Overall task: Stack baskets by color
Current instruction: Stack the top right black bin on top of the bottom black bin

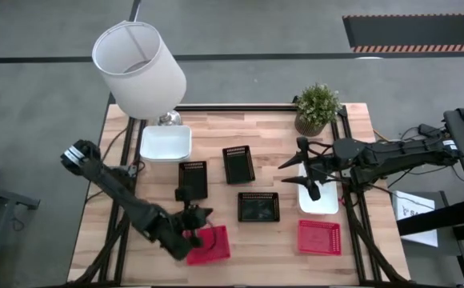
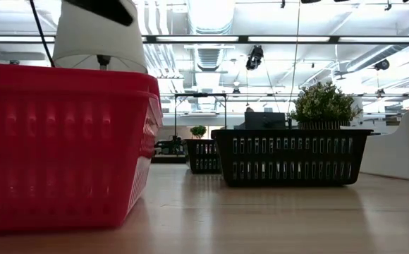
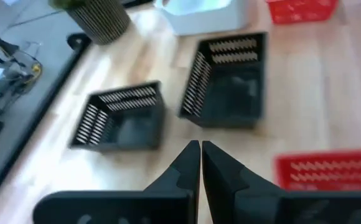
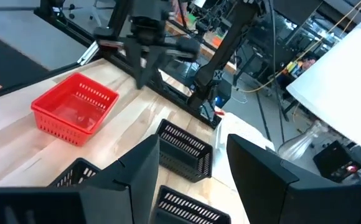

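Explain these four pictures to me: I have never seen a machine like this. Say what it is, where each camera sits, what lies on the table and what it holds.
This is a robot with two dark arms at a wooden table. One camera looks straight down, one sits at table-top height, and one rides on each wrist.

On the table lie small baskets: three black ones, two red ones and two white ones. A white lampshade and a potted plant stand at the far edge.

The left gripper is shut and empty, beside the near left red basket. The right gripper is open and empty, over the white one on the right.
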Controlling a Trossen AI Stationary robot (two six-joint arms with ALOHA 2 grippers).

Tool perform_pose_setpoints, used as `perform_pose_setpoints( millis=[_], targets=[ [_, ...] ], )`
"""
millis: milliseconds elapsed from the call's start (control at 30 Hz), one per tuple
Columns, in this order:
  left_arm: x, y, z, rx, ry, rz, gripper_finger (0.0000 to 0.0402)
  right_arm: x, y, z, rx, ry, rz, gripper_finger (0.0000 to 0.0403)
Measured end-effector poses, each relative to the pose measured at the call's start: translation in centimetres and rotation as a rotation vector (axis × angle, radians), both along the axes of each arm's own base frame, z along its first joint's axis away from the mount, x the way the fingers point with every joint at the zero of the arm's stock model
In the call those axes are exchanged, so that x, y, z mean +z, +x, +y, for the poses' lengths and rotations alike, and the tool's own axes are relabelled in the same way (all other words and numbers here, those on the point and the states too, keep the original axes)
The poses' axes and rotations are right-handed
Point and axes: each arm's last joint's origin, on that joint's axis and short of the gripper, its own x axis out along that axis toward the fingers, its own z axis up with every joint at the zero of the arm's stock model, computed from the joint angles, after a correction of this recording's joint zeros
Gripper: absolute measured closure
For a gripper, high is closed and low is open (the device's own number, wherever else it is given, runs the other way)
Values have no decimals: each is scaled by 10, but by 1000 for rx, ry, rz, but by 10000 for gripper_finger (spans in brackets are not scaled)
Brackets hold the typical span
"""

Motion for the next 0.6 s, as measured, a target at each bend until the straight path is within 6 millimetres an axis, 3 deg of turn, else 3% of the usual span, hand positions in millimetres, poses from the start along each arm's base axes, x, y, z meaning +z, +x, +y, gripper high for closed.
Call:
perform_pose_setpoints(
  millis=[100, 200, 300, 433, 600],
  targets=[
    [1, 7, 16, -67, 52, 23, 402, -8, 6, 1, -14, 65, 38, 222],
    [-2, 16, 29, -245, 82, 44, 402, -20, 15, 1, -45, 154, 99, 223],
    [-8, 19, 48, -378, 117, 41, 402, -31, 27, 0, -157, 229, 157, 229],
    [-14, 12, 76, -428, 202, 41, 402, -40, 42, -3, -333, 267, 233, 241],
    [-10, -7, 105, -441, 328, 32, 402, -37, 63, -3, -441, 346, 336, 264]
  ],
)
